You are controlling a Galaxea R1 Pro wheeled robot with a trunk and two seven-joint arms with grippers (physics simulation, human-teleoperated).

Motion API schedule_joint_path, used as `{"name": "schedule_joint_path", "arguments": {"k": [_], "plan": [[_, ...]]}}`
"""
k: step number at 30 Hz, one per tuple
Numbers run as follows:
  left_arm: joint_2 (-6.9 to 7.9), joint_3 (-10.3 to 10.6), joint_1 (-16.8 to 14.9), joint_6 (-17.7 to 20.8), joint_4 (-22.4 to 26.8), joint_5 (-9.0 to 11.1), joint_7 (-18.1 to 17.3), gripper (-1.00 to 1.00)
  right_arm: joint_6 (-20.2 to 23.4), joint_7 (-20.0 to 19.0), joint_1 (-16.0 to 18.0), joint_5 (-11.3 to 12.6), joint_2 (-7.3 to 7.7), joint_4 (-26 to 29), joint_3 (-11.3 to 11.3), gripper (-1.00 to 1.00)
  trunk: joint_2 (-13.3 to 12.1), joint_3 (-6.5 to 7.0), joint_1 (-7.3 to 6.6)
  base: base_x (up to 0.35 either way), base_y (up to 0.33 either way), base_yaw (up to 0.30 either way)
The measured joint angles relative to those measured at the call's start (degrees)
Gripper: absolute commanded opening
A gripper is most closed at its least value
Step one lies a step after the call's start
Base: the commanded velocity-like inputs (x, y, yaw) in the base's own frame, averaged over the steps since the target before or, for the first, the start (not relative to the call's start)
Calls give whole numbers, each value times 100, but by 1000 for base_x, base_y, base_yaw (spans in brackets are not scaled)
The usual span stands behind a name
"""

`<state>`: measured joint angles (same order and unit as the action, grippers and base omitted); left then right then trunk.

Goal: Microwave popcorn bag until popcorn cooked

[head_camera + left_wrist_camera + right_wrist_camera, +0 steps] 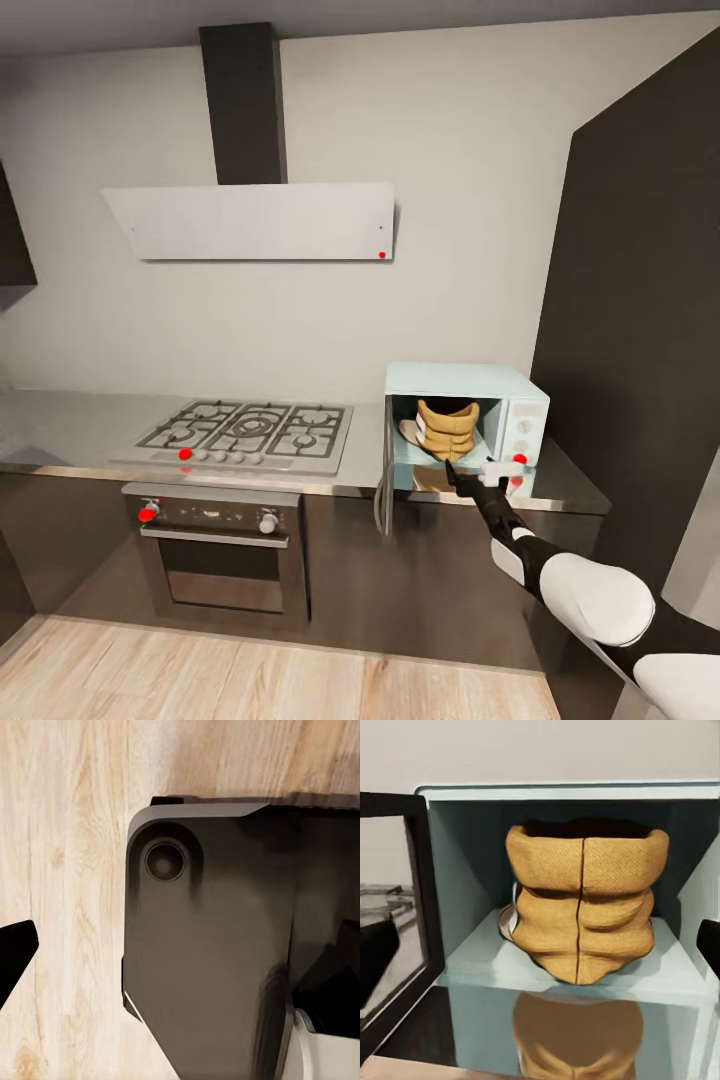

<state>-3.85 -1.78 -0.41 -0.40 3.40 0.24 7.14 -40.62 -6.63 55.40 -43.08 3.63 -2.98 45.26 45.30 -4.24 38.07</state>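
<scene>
1. My right gripper (462,478) hovers at the microwave's mouth; I cannot tell its jaw state.
2. The tan-brown paper popcorn bag (583,902) stands upright inside the pale mint-blue boxy microwave (520,400), door open.
3. The microwave sits on the grey steel countertop (60,425); grey wall (450,150) behind.

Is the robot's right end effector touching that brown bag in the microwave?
Apart. In the right wrist view the bag sits alone in the microwave, clear space between it and the finger at the picture's edge.
</scene>
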Motion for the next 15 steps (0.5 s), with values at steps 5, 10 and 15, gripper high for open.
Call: {"name": "schedule_joint_path", "arguments": {"k": [5, 10, 15], "plan": [[2, 0, 0, 0, 2, 0, 1, 100, -27, -296, -26, 2, 68, 1, 2, 100, 1, 0, -2, 181, 161, 0], [0, 0, 0, 0, 2, 0, 1, 100, -14, -317, -35, 8, 144, 2, 2, 100, 0, 0, 0, 100, 88, 0], [0, 0, 0, 0, 2, 0, 7, 100, -5, -313, -42, 14, 220, 2, 2, 100, 0, 0, 0, 23, 7, 0]]}}
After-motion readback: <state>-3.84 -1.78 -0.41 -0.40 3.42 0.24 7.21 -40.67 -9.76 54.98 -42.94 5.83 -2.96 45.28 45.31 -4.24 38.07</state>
